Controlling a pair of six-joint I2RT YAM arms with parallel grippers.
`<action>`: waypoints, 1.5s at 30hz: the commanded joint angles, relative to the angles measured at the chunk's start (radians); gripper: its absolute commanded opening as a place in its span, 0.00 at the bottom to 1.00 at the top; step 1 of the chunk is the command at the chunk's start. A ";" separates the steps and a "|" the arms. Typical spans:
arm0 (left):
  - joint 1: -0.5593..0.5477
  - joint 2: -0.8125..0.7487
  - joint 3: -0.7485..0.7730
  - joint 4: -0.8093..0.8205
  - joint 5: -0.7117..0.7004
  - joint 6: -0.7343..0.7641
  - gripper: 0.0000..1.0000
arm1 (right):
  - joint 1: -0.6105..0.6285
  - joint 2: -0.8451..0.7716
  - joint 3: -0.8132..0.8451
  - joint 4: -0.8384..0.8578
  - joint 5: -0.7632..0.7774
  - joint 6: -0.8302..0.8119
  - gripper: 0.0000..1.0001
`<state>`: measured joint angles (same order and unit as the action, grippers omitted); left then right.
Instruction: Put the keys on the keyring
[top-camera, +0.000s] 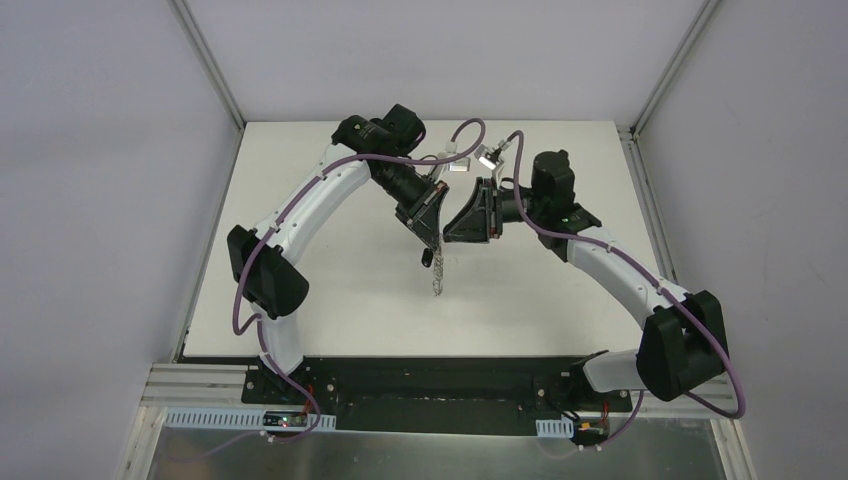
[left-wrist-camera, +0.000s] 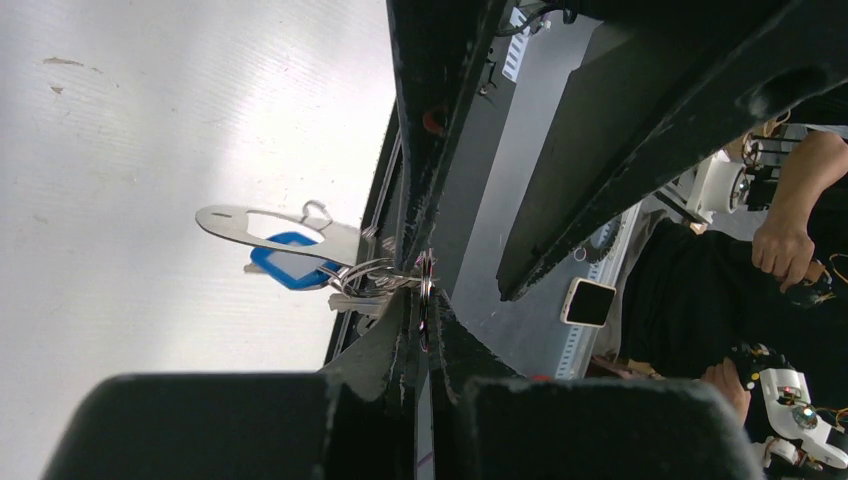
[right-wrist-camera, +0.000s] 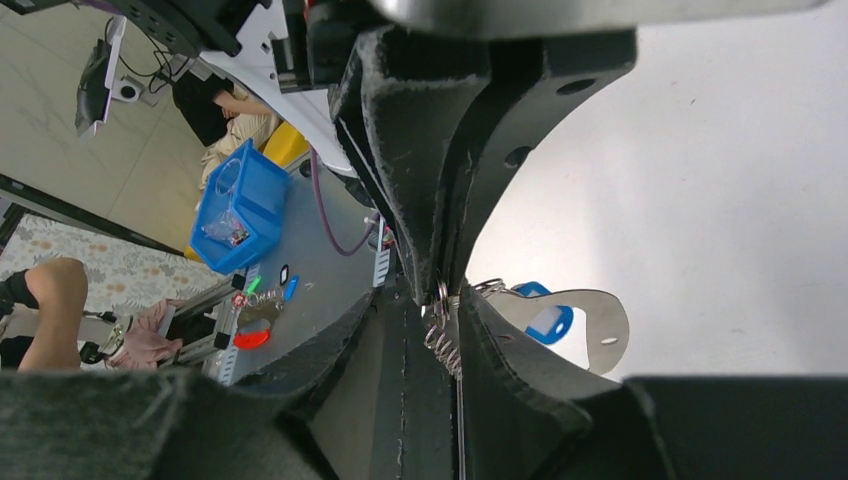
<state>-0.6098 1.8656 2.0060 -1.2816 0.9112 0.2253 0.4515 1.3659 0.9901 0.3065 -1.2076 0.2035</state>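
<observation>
My left gripper (top-camera: 432, 232) (left-wrist-camera: 427, 300) is shut on a small metal ring (left-wrist-camera: 427, 285) (right-wrist-camera: 441, 294), held above the table. From that ring hang the pale silvery keyring loop (left-wrist-camera: 240, 222) (right-wrist-camera: 603, 318) and the key with the blue oval tag (left-wrist-camera: 290, 264) (right-wrist-camera: 547, 322). A black key head (top-camera: 427, 258) and a dangling row of clips (top-camera: 437, 280) show below the gripper. My right gripper (top-camera: 452, 228) (right-wrist-camera: 425, 335) is open and faces the left one. Its fingers (left-wrist-camera: 640, 130) stand either side of the ring, and a small metal coil (right-wrist-camera: 446, 348) lies between them.
The white table (top-camera: 320, 290) ends at a black base strip (top-camera: 430, 375) near the arm bases. Beyond the table a blue bin (right-wrist-camera: 235, 205) sits on a grey bench. People's arms (left-wrist-camera: 790, 215) show there too.
</observation>
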 joint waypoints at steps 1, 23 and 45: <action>-0.008 0.002 0.039 -0.024 0.023 0.020 0.00 | 0.021 -0.015 0.039 -0.037 -0.013 -0.078 0.35; 0.044 -0.055 -0.037 0.140 0.089 -0.063 0.20 | 0.009 0.028 0.012 0.127 0.077 0.132 0.00; 0.071 -0.085 -0.104 0.215 0.136 -0.118 0.00 | -0.043 0.012 -0.043 0.228 0.091 0.189 0.00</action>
<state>-0.5392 1.8301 1.9038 -1.0561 1.0142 0.0975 0.4137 1.4029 0.9508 0.4656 -1.1046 0.4080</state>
